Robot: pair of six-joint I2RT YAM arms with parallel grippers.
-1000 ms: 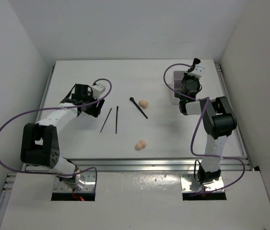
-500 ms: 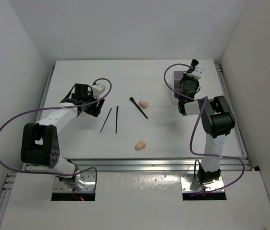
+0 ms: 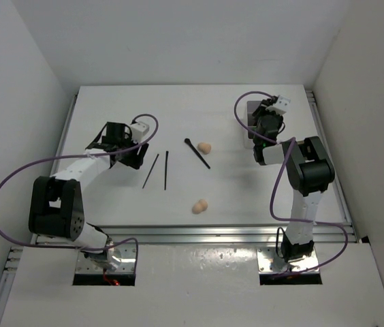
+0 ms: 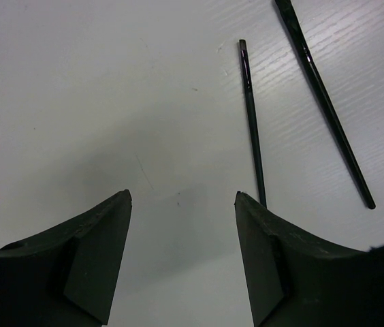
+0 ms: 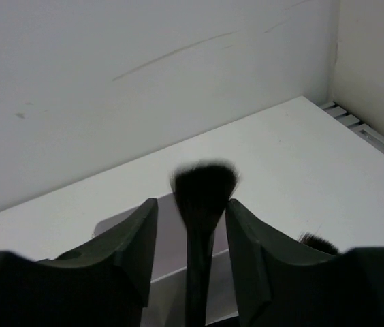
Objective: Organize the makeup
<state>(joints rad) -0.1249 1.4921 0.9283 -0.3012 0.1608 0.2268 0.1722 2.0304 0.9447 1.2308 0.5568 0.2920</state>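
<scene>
While the left gripper [image 4: 182, 197] hangs low over the left half of the tabletop [image 3: 110, 102] with its two dark fingers wide apart and nothing between them, the right gripper [image 5: 190, 201] sits near the far right corner, above a white box [image 3: 251, 109]. Its fingers are parted around a fluffy black brush [image 5: 203, 187] that stands upright between them, and a narrow gap shows on each side of the handle, so they do not pinch it. Dark bristles of another brush [image 5: 314, 240] peek out behind its right finger. Just ahead of the left gripper lie a thin black stick [image 4: 252, 122] and a second black stick [image 4: 325, 102], side by side and apart. Near the middle of the tabletop a long black brush [image 3: 197, 153] lies at a slant, with a peach sponge [image 3: 205, 147] just beside it. A second peach sponge [image 3: 199, 206] rests closer to the near edge. Plain white walls [image 3: 178, 41] close in the far, left and right sides, and a metal rail [image 3: 212, 235] runs along the near edge. The right arm stands close to the right edge. The widest bare stretch runs along the far edge between the two grippers.
</scene>
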